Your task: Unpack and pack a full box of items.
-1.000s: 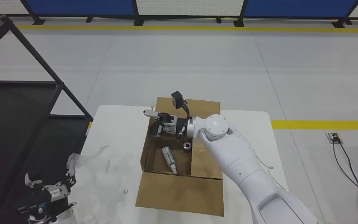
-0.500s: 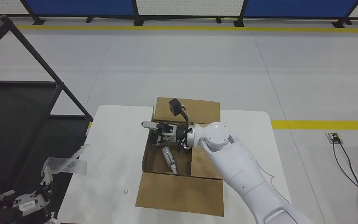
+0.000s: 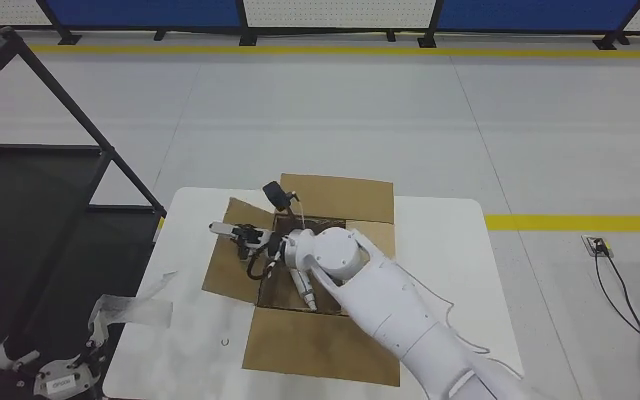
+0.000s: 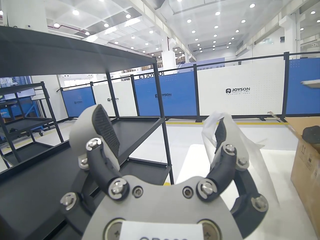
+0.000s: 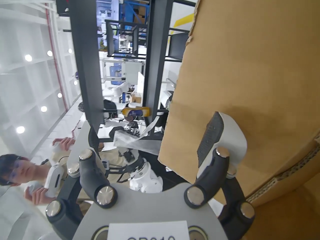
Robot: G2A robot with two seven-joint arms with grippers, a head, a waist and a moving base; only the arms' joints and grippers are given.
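An open cardboard box (image 3: 320,345) stands on the white table (image 3: 200,345), and a grey tube (image 3: 303,285) lies inside it. My right gripper (image 3: 232,232) is over the box's left flap (image 3: 228,268), which is folded outward. In the right wrist view the gripper (image 5: 152,126) is open, with the flap's (image 5: 237,76) edge reaching in between its fingers. My left gripper (image 3: 62,378) hangs off the table's front left corner. It is open (image 4: 160,118), and a clear plastic bag (image 4: 232,136) drapes over one finger. The bag (image 3: 132,312) trails onto the table edge.
A black metal rack (image 3: 60,230) stands close to the left of the table, its shelves (image 4: 140,128) right in front of my left gripper. The box's near flap lies flat toward the table's front edge.
My right gripper has swung from inside the box out to the left, and the left flap has gone from upright to folded outward. My left gripper has moved back off the table corner with the bag.
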